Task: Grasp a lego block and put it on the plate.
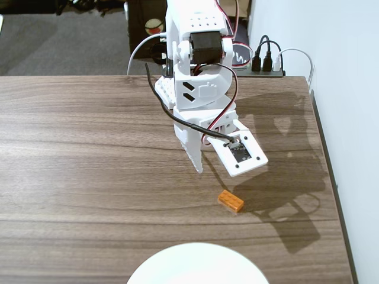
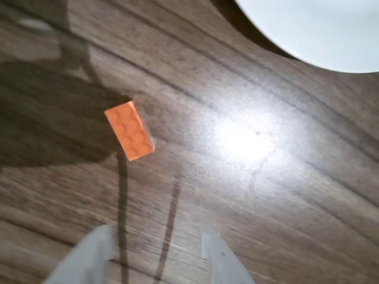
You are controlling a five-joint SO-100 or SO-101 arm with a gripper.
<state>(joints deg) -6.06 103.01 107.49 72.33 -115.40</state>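
Orange studded plastic lego block [image 2: 129, 129] lies skewed on wood-grain table [image 2: 266, 195], apart from white round plate [image 2: 320, 29]. Gripper [image 2: 157, 251] jaws spread, empty. Risk: off-axis closure could nudge block aside.

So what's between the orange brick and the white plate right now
Nothing: only bare wooden table lies between the brick and the plate, clear in both the fixed and wrist views.
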